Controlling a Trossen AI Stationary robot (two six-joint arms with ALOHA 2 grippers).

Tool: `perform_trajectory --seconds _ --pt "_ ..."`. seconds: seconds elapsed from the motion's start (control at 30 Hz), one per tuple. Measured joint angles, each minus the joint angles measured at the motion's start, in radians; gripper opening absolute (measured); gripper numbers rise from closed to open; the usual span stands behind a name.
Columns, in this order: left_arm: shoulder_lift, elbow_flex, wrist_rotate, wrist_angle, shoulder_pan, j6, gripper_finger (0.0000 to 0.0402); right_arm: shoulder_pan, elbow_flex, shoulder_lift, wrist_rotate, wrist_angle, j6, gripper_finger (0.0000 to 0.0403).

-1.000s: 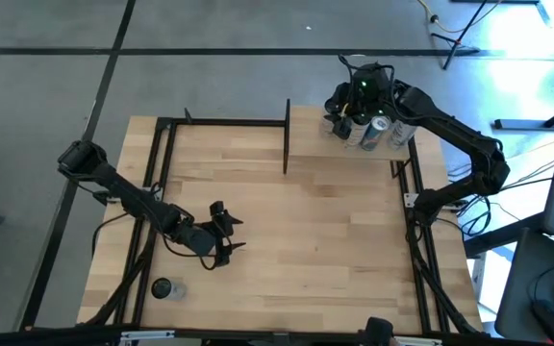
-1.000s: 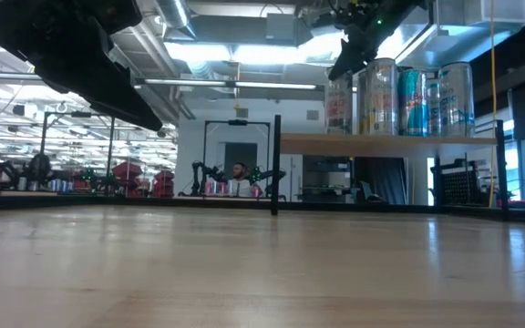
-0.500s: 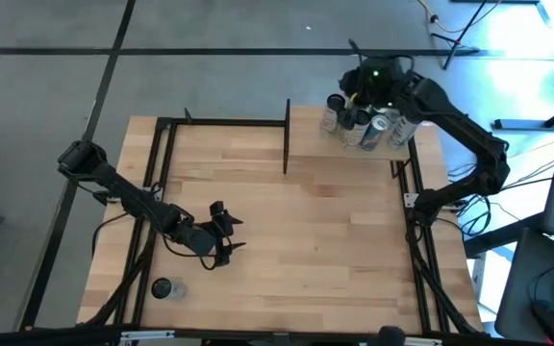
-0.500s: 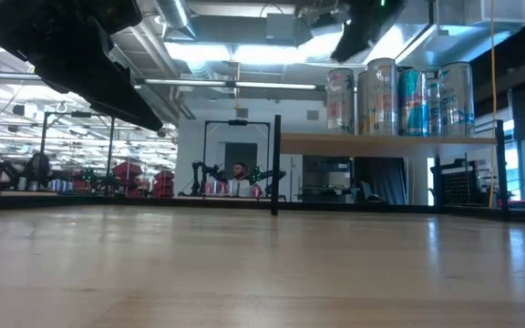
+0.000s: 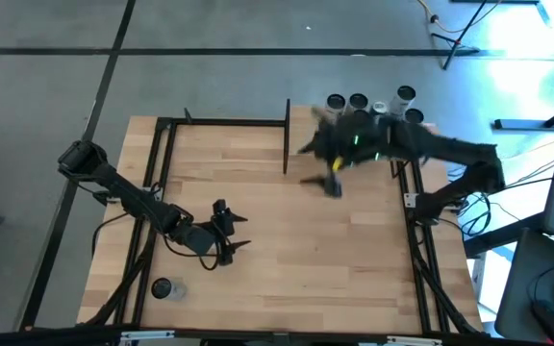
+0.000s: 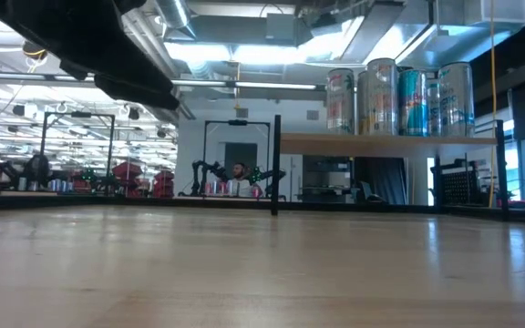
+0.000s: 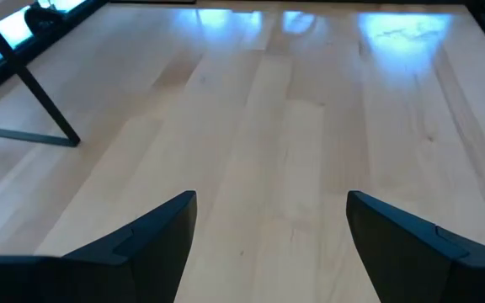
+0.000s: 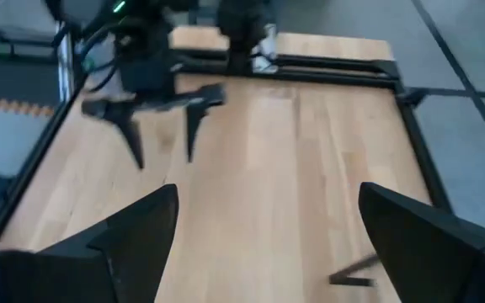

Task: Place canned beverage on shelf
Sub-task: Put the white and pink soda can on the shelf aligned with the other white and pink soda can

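Several beverage cans (image 5: pixel 358 102) stand upright on their bases on the raised light-wood shelf (image 5: pixel 302 123) at the table's far right; they also show in the low view (image 6: pixel 381 85) on the shelf (image 6: pixel 386 142). My right gripper (image 5: pixel 329 183) is open and empty, blurred, over the tabletop in front of the shelf; its fingers stand wide apart in the right wrist view (image 8: pixel 268 236). My left gripper (image 5: pixel 231 245) is open and empty above the tabletop at the near left (image 7: pixel 272 227). One more can (image 5: pixel 162 287) stands on the table at the near left corner.
Black metal posts and rails (image 5: pixel 287 135) frame the tabletop and carry the shelf. The wooden tabletop (image 5: pixel 335 250) lies bare between the two arms. The right wrist view shows my left arm's gripper (image 8: pixel 154 105) farther off. A person sits far behind the table (image 6: pixel 237 173).
My right gripper has risen from the cans on the shelf, leaving the leftmost can upright there. It has then swung fast toward the table's near and left side, off the shelf and over the tabletop. My left gripper has kept nearly still.
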Motion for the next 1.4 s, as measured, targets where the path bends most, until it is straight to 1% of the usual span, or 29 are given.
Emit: perform_trajectory --seconds 0.17,0.23,0.33,0.4,0.5,0.57,0.6,0.7,0.77,0.87,0.97,1.03,1.1,1.23,1.3,1.4 --pt "0.003 0.0 0.009 0.023 0.0 0.001 0.03 0.182 -0.149 -0.002 0.162 0.105 -0.002 0.0351" --pt "0.019 0.0 -0.007 0.05 0.002 0.017 0.03 0.233 -0.224 -0.004 0.196 0.164 -0.007 0.0351" --pt "0.054 0.0 -0.017 0.107 0.008 0.038 0.03 0.291 -0.342 -0.005 0.189 0.292 -0.008 0.0351" --pt "0.065 0.012 -0.01 0.126 0.006 0.051 0.03 0.327 -0.424 -0.005 0.142 0.4 -0.01 0.0351" --pt "0.067 0.053 0.005 0.087 -0.006 0.052 0.03 0.372 -0.544 -0.005 0.051 0.621 -0.009 0.0351" --pt "0.063 0.103 0.023 0.012 -0.016 0.052 0.03 0.401 -0.614 -0.005 0.001 0.761 -0.002 0.0351" --pt "0.057 0.133 0.03 -0.049 -0.023 0.047 0.03 0.413 -0.645 -0.005 -0.008 0.83 -0.002 0.0351" --pt "0.048 0.242 0.046 -0.297 -0.044 -0.013 0.03 0.444 -0.712 -0.005 -0.015 0.985 0.001 0.0351" --pt "0.044 0.307 0.047 -0.489 -0.064 -0.087 0.03 0.463 -0.74 -0.005 -0.016 1.058 0.022 0.0351" --pt "0.044 0.404 0.075 -0.736 -0.11 -0.224 0.03 0.494 -0.762 0.006 -0.016 1.176 0.112 0.0351" --pt "0.044 0.471 0.112 -0.915 -0.179 -0.373 0.03 0.536 -0.767 0.035 -0.017 1.259 0.164 0.0351" --pt "0.041 0.491 0.112 -0.983 -0.234 -0.454 0.03 0.564 -0.768 0.057 -0.011 1.296 0.168 0.0351" --pt "0.039 0.492 0.12 -1.022 -0.287 -0.523 0.03 0.589 -0.768 0.075 0.03 1.338 0.178 0.0351" --pt "0.039 0.492 0.122 -1.112 -0.392 -0.696 0.03 0.633 -0.768 0.08 0.179 1.344 0.198 0.0351" --pt "0.039 0.492 0.121 -1.111 -0.434 -0.747 0.03 0.655 -0.768 0.08 0.236 1.34 0.216 0.0351" --pt "0.021 0.492 0.118 -1.088 -0.477 -0.782 0.03 0.684 -0.768 0.08 0.28 1.349 0.218 0.0351"
